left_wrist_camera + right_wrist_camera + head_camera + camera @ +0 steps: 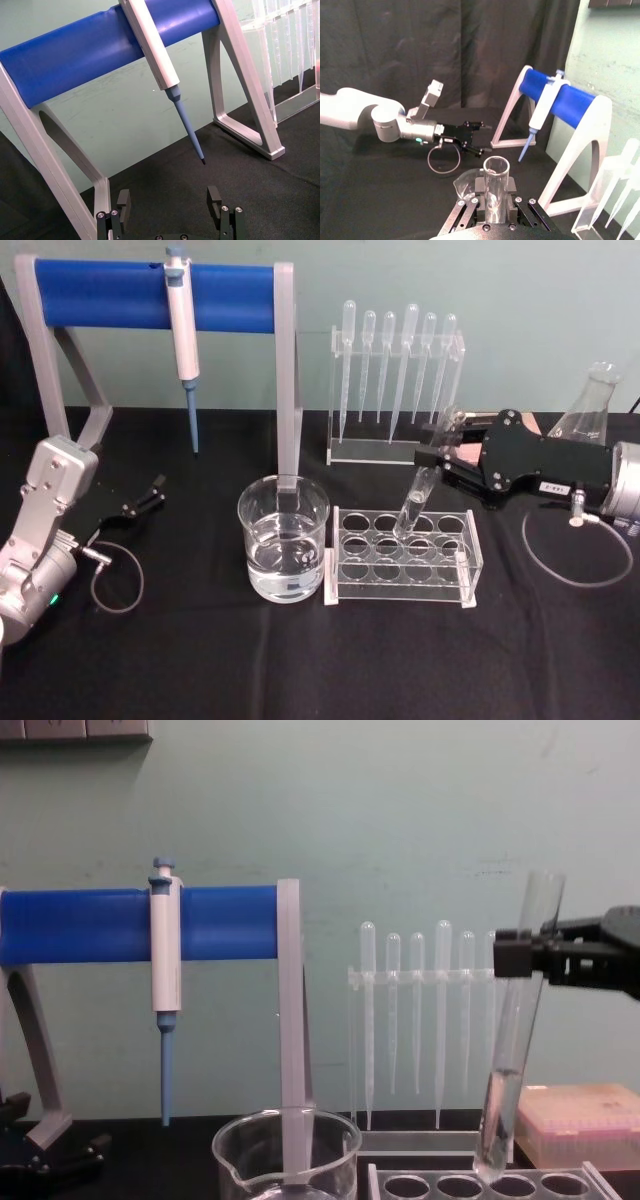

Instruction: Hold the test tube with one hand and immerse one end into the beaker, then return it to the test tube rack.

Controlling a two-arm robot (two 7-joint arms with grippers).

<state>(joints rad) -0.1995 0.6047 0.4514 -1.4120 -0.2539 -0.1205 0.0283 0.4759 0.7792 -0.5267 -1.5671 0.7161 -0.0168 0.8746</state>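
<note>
My right gripper [441,454] is shut on the upper part of the test tube [414,506], a clear glass tube held tilted. In the chest view the tube [512,1050] hangs with its rounded end just above a hole of the clear rack [480,1186], right of the beaker [288,1152]. The beaker [284,538] holds water and stands left of the rack [345,582]. The right wrist view shows the tube's open mouth [496,172] between the fingers of my right gripper [495,189]. My left gripper [155,490] rests open at the far left, nothing between its fingers [123,199].
A white-and-blue pipettor [183,335] hangs on a blue-barred stand [100,295] behind the beaker. A holder of plastic pipettes [395,380] stands behind the rack. A conical flask [588,405] and a tip box [585,1120] are at the right.
</note>
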